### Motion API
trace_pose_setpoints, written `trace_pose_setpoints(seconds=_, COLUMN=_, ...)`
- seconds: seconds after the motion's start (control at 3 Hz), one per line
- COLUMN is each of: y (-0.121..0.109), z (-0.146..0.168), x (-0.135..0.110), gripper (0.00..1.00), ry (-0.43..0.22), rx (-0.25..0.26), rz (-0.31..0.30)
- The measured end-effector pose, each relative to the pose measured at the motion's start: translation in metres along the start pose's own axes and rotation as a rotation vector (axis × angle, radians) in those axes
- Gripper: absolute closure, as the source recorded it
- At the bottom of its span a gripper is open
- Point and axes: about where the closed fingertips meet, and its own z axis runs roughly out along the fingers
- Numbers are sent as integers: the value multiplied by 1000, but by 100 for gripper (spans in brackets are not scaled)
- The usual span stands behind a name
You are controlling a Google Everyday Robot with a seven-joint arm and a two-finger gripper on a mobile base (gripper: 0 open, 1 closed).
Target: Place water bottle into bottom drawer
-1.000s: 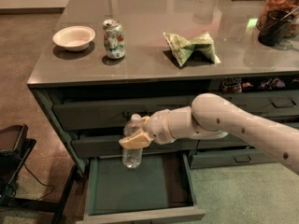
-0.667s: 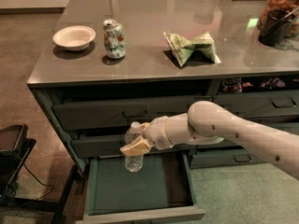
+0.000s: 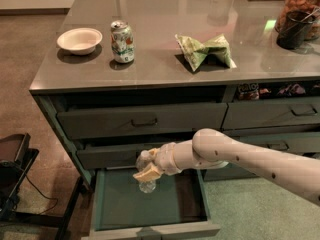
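Observation:
The bottom drawer [image 3: 117,211] stands pulled open at the lower left of the cabinet, its teal-green floor showing. My gripper [image 3: 148,170] reaches in from the right over the open drawer and is shut on the water bottle [image 3: 146,180], a small clear bottle held roughly upright. The bottle's lower end hangs just above the drawer floor near the back middle. Its cap shows above the fingers.
On the counter stand a white bowl [image 3: 79,40], a green-white soda can [image 3: 122,42] and a green chip bag [image 3: 205,50]. A dark cup [image 3: 293,30] stands at the right. Two handled drawers [image 3: 142,120] above are closed. A dark stand [image 3: 12,169] stands on the floor at the left.
My gripper has lowered a little with the water bottle, bringing it closer to the drawer floor. Nothing on the counter has moved.

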Motion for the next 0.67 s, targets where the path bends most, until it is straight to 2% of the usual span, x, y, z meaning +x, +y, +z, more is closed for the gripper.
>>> trace_pose_setpoints(seconds=0.33, y=0, z=0, x=0, gripper=100, ry=0, rx=0, rz=0)
trace_pose_setpoints(seconds=0.67, y=-1, z=16, x=36, gripper=100, ry=15, rx=21, rz=-21)
